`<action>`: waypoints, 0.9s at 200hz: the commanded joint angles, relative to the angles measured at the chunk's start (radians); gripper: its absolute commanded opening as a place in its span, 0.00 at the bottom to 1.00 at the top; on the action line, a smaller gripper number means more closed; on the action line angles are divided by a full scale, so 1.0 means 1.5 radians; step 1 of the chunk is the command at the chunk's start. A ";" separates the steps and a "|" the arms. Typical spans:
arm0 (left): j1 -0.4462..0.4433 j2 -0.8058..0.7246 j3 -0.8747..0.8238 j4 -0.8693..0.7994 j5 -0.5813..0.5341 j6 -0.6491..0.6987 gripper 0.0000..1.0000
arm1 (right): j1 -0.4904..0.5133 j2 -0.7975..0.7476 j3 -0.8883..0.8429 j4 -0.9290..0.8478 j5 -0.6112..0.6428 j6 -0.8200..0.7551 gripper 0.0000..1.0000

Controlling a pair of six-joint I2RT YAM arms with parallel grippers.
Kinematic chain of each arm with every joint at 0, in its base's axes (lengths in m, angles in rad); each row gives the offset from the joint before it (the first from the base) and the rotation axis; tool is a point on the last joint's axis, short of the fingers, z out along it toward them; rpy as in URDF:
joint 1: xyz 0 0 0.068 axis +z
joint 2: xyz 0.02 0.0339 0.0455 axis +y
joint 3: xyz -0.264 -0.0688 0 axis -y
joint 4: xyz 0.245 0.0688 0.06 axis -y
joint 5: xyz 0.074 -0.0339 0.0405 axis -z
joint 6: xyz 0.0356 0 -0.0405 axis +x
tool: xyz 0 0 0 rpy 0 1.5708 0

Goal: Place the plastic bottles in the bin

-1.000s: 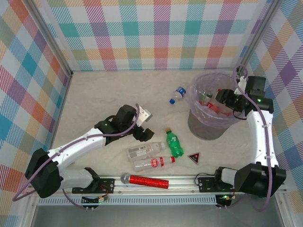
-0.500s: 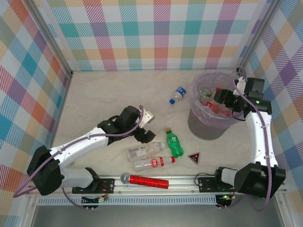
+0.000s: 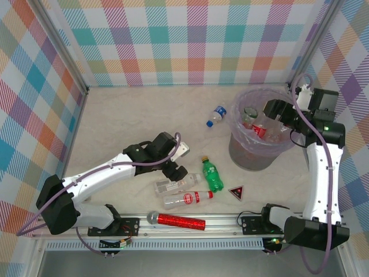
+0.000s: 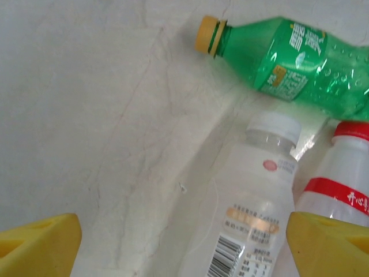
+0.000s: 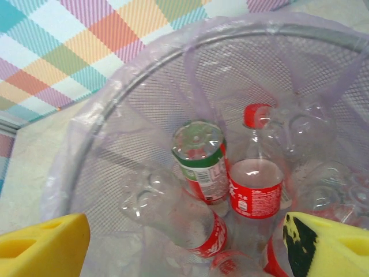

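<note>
The lilac bin [image 3: 252, 156] stands at the back right with several clear, red-labelled bottles [image 5: 256, 182] in it. My right gripper [image 3: 277, 111] hangs open over the bin's rim [image 5: 134, 81], its yellow fingers [image 5: 43, 245] empty. My left gripper [image 3: 176, 172] is open just above a clear white-capped bottle [image 3: 173, 185], which lies partly between its fingers [image 4: 40, 245]. Beside that bottle [image 4: 253, 202] lie a red-capped, red-labelled bottle [image 4: 340, 187] and a green bottle [image 4: 288, 63]. The green bottle [image 3: 212, 175] and red-labelled bottle [image 3: 187, 199] lie mid-table. A blue-capped bottle [image 3: 216, 115] lies left of the bin.
A red glittery microphone [image 3: 176, 220] lies along the front rail. A small dark triangle [image 3: 236, 191] sits right of the bottles. Checkered walls close in the table on three sides.
My right gripper has opened and let go of a red-labelled bottle into the bin, then drawn up and back. My left gripper has moved slightly toward the front rail, over the white-capped bottle.
</note>
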State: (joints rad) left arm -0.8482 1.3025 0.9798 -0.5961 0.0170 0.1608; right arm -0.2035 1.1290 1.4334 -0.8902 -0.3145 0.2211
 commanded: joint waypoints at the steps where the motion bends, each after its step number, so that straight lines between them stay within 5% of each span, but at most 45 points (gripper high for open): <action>1: -0.010 -0.004 -0.005 -0.048 0.006 -0.025 0.91 | -0.005 -0.013 0.002 0.016 -0.048 0.016 0.87; 46: -0.041 0.015 -0.018 -0.055 0.032 -0.047 0.91 | -0.005 -0.016 -0.009 0.037 -0.071 0.025 0.87; 180: -0.075 0.148 -0.027 -0.010 -0.086 -0.043 0.80 | -0.005 0.000 -0.013 0.036 -0.077 0.005 0.86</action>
State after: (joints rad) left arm -0.9535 1.4990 0.9390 -0.6224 -0.0513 0.0933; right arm -0.2035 1.1248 1.4090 -0.8494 -0.4099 0.2466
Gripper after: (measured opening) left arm 0.813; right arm 0.861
